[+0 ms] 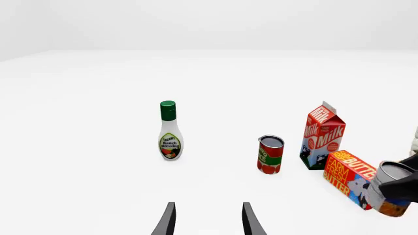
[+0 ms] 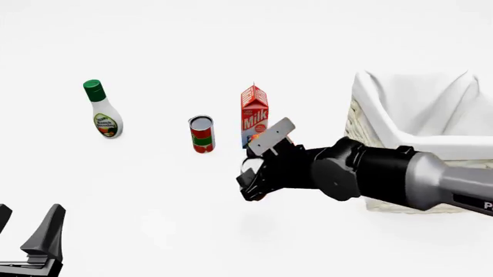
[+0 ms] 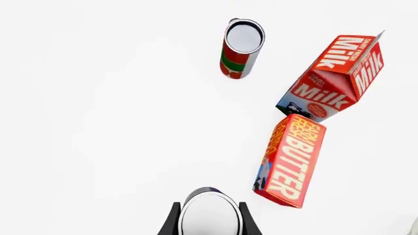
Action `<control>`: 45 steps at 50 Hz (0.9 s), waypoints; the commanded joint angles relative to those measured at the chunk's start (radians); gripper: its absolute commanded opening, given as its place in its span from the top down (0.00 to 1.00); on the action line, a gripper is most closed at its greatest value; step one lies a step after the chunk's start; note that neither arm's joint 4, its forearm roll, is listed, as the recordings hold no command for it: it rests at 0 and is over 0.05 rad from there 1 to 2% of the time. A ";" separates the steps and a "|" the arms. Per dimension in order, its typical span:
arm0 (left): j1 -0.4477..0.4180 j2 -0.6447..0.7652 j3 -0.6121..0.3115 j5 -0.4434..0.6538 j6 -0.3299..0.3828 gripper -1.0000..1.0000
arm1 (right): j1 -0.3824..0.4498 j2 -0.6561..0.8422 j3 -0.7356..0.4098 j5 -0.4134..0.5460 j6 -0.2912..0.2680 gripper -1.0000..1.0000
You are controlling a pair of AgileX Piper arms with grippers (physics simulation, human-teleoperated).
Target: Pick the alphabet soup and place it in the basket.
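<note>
1. Gripping the soup can (image 3: 210, 214) between its two dark fingers, the right gripper (image 2: 254, 180) holds it clear of the white table (image 2: 154, 219); a faint shadow lies on the surface below it.
2. Landmark: the milk carton (image 2: 254, 115), standing upright. The held soup can hangs on the near side of the carton, its pale top facing up and an orange band showing at its base in the left wrist view (image 1: 390, 189).
3. The butter box (image 3: 289, 160) lies flat just beside the carton, on its near side, close to the held can.
4. A red-and-green can (image 2: 202, 134) stands left of the carton, apart from it.
5. Farther left stands a ranch dressing bottle (image 2: 103, 109) with a green cap.
6. The basket (image 2: 385, 124), white cloth folded over its rim, sits right of the carton.
7. The left gripper (image 2: 27, 239) is spread wide and holding nothing, low at the near left, well apart from the carton.
8. The tabletop is plain, glossless white, meeting pale walls behind.
</note>
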 commanded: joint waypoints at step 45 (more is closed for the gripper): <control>0.000 0.000 0.000 0.000 0.000 0.00 | -0.331 -0.408 -0.264 0.327 -0.124 1.00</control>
